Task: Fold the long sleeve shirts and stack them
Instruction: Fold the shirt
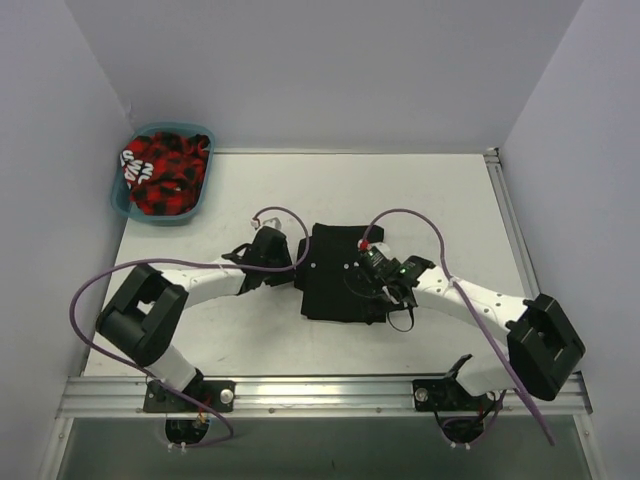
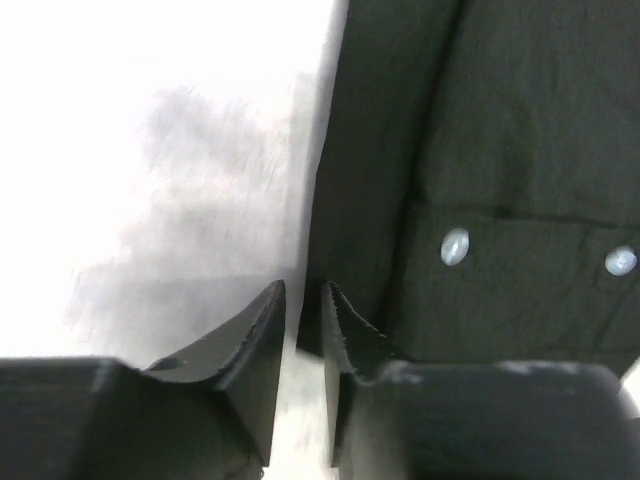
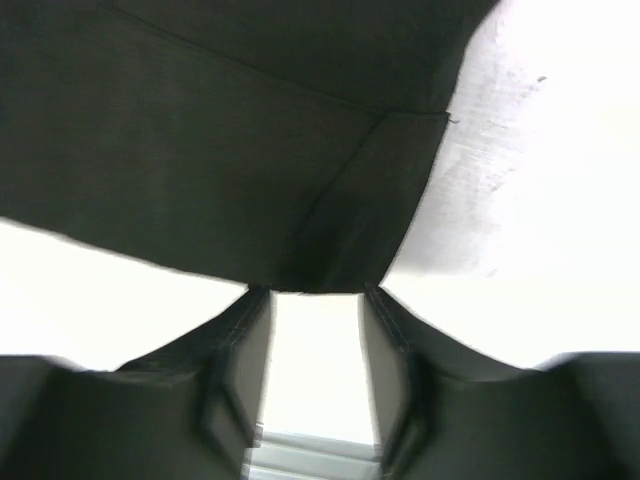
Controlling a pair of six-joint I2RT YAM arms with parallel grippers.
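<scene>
Black shirt (image 1: 335, 285) just beside left pincer (image 2: 303, 288), ahead of right pincer (image 3: 314, 292); both parted, empty.

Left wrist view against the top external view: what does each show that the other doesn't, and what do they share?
Only the left wrist view shows two pale buttons close up and the left jaws slightly apart, empty, at the edge of the black shirt. Only the top external view shows the shirt's whole folded outline, the right arm at its right edge, and the teal basket holding red-and-black cloth at the far left corner. Both show the black shirt on the white table.
</scene>
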